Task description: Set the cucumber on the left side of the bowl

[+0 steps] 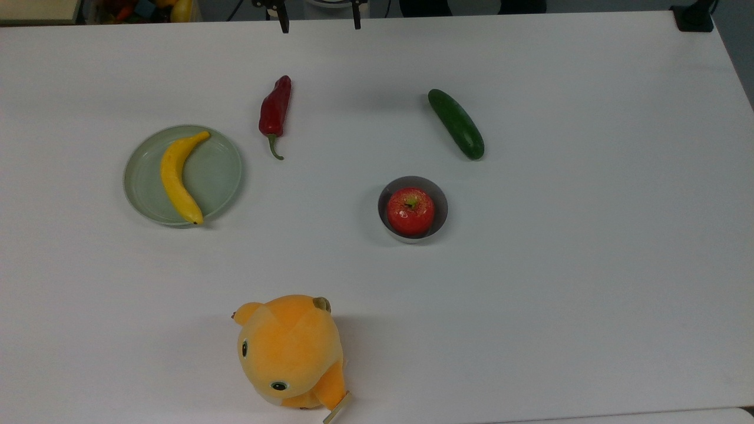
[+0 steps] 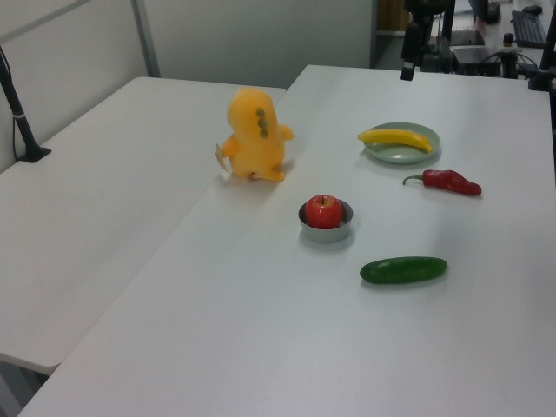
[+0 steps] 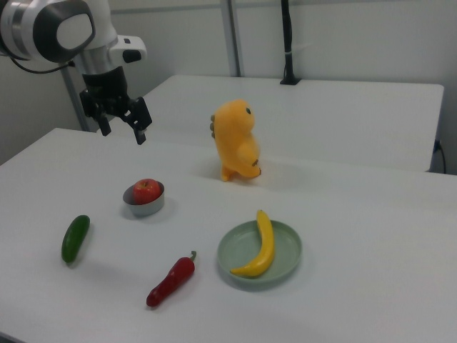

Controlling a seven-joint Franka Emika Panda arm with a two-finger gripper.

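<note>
The dark green cucumber lies flat on the white table. In the top view it is above and slightly right of the bowl, a short gap away. The small grey metal bowl holds a red apple. My gripper hangs open and empty well above the table, at the top view's upper edge, far from the cucumber. In the right view the gripper is up and nearer the camera than the bowl.
A pale green plate with a banana sits at the top view's left. A dark red chili pepper lies between plate and cucumber. An orange plush toy stands near the top view's bottom edge.
</note>
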